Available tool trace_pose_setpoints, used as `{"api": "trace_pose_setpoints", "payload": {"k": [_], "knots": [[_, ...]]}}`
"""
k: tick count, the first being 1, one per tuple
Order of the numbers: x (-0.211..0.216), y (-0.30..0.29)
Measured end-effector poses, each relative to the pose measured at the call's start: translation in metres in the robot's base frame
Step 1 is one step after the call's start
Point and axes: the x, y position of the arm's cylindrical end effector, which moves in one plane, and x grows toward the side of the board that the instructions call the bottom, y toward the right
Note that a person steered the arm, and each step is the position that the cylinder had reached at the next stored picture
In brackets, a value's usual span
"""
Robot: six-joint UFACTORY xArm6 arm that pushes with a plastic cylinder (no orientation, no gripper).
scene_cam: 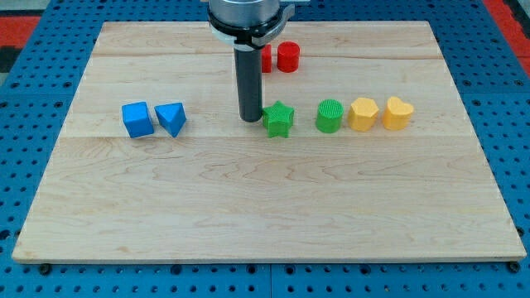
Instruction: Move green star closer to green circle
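Observation:
The green star [279, 119] lies near the middle of the wooden board [265, 199]. The green circle [329, 116] stands to its right, a small gap apart. My tip [251, 119] is just left of the green star, very close to or touching its left side. The dark rod rises from there to the arm at the view's top.
A yellow hexagon-like block [363, 114] and a yellow heart [397, 113] sit right of the green circle in one row. A red cylinder [287, 57] and another red block [267, 58], partly hidden by the rod, lie at the top. A blue cube [137, 119] and blue triangle [171, 118] lie at the left.

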Motion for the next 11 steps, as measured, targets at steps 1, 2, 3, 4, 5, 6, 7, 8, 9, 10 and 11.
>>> {"api": "trace_pose_setpoints", "payload": {"k": [1,2,3,4,5,6,7,8,9,10,11], "knots": [[0.0,0.001],[0.0,-0.002],[0.0,-0.002],[0.0,-0.02],[0.005,-0.033],[0.015,-0.028],[0.015,-0.011],[0.015,0.009],[0.015,0.026],[0.015,0.039],[0.015,0.038]]}}
